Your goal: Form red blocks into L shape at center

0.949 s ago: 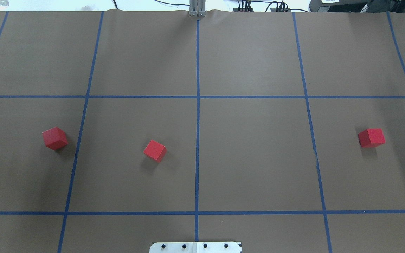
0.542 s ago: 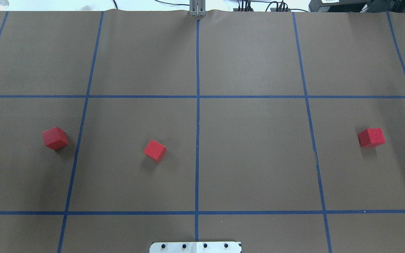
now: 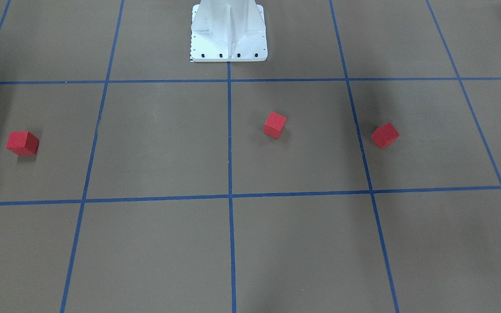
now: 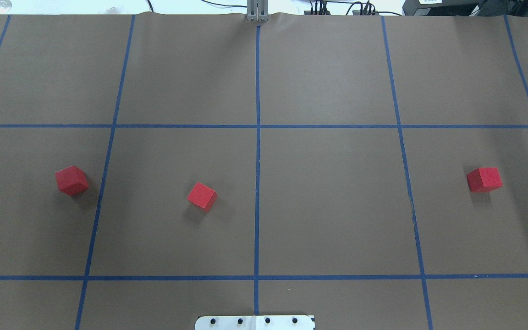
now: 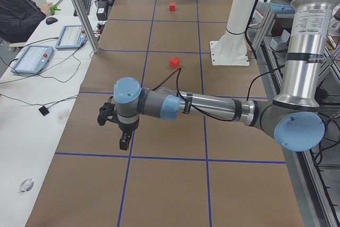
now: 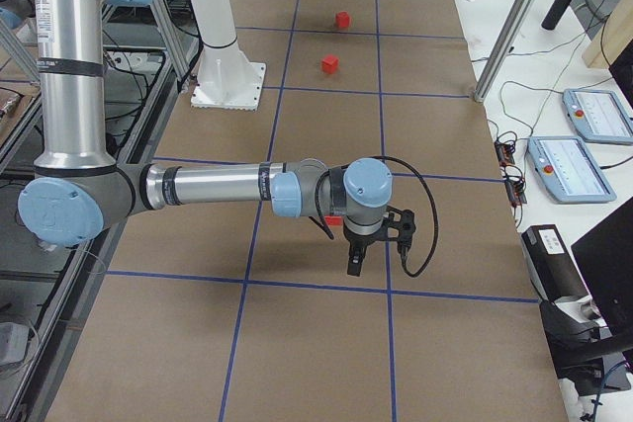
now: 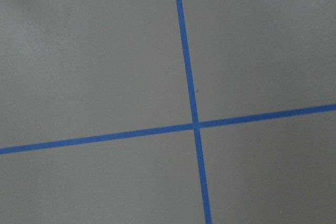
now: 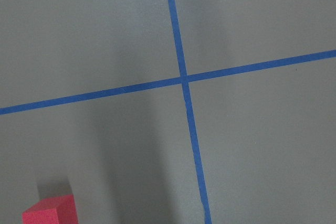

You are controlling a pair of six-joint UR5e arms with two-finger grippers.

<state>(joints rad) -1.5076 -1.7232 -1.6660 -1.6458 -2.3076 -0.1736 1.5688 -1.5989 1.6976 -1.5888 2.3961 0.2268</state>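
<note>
No block has moved: red blocks (image 4: 202,196) lie apart; right gripper (image 6: 354,260) hangs beside the rightmost block (image 4: 484,179) by the worktop (image 4: 337,206) right edge, wide open

Opposed overhead and front views share red blocks (image 4: 202,196).

Even, diffuse light falls from above, with no glare on the matte brown paper (image 4: 337,206). Each of the red blocks (image 4: 202,196) casts a short, soft-edged shadow. Broad faint shadows darken the paper toward the table's left and right edges. The exterior views are sharp. Both wrist views look soft and greyed, and a dim band crosses the right one.
</note>
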